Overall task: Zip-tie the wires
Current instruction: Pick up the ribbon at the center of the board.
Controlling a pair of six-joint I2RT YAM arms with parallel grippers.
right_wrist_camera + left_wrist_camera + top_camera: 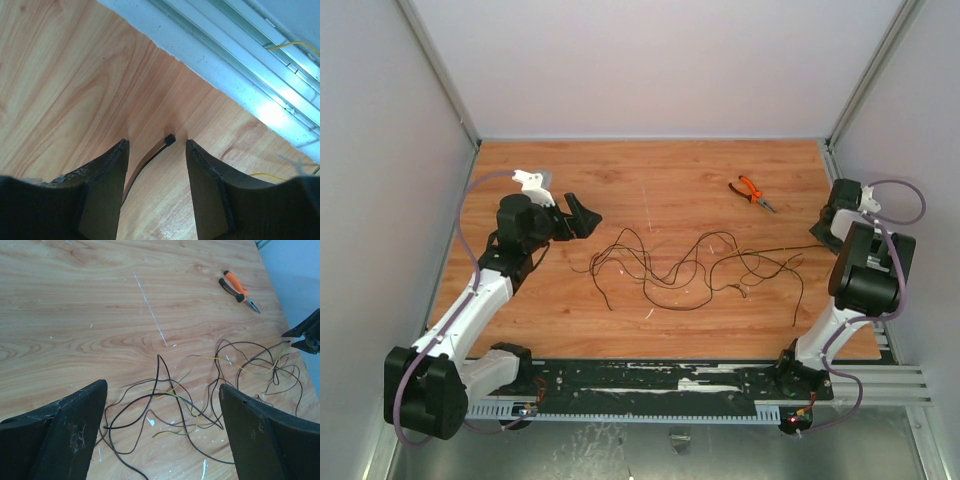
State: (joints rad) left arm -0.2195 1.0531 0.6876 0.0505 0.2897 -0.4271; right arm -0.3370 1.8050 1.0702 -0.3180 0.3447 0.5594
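Observation:
The wires (672, 284) are a loose tangle of thin dark strands, with a few yellow-green ones, spread over the middle of the wooden table. In the left wrist view the wires (158, 371) lie on the table below and between my fingers. My left gripper (582, 215) hangs open and empty just left of the tangle, as the left wrist view (162, 385) also shows. My right gripper (825, 228) is at the table's right edge. It is open (157, 142), with its fingers either side of a black zip tie (150, 156) lying on the wood, its head (170, 139) pointing away.
Orange-handled pliers (752, 191) lie at the back right of the table and show in the left wrist view (238, 289). White walls enclose the table on three sides. A metal rail (240, 55) runs along the table's edge past my right gripper.

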